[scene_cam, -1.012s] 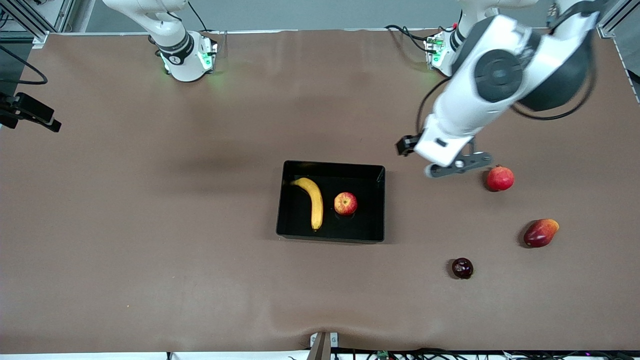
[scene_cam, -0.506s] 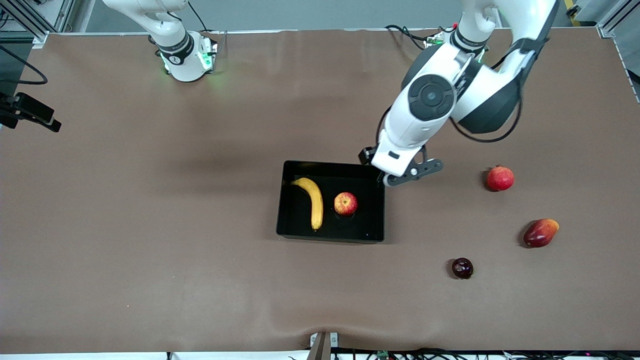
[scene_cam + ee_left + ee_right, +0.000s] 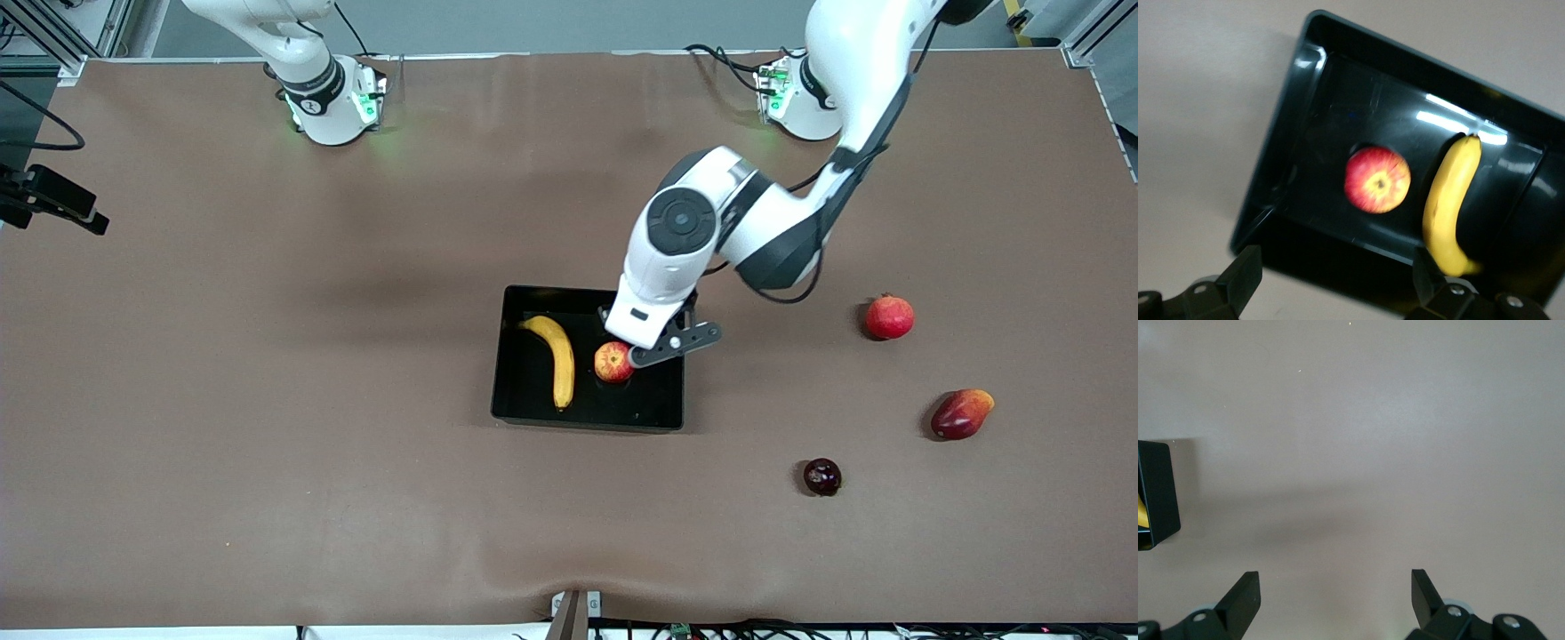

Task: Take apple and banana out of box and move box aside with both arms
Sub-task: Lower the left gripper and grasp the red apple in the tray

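Red-and-yellow apple (image 3: 613,362) and banana (image 3: 557,358) lie side by side, apart, in the black box (image 3: 520,418) at mid-tabletop (image 3: 267,400). We find the left gripper (image 3: 662,348) over the box just beside the apple, jaws spread and holding nothing, evidently placed to take the apple first. Right gripper (image 3: 1331,603) hangs wide open over bare tabletop; that arm waits. Pomegranate (image 3: 889,317), mango (image 3: 961,413) and a dark fruit (image 3: 822,476) lie toward the left arm's end.

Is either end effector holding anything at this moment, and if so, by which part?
Nothing is held. The left end effector hangs open over the shallow glossy black plastic box, above the small red-and-yellow apple. The right end effector waits open over bare table.
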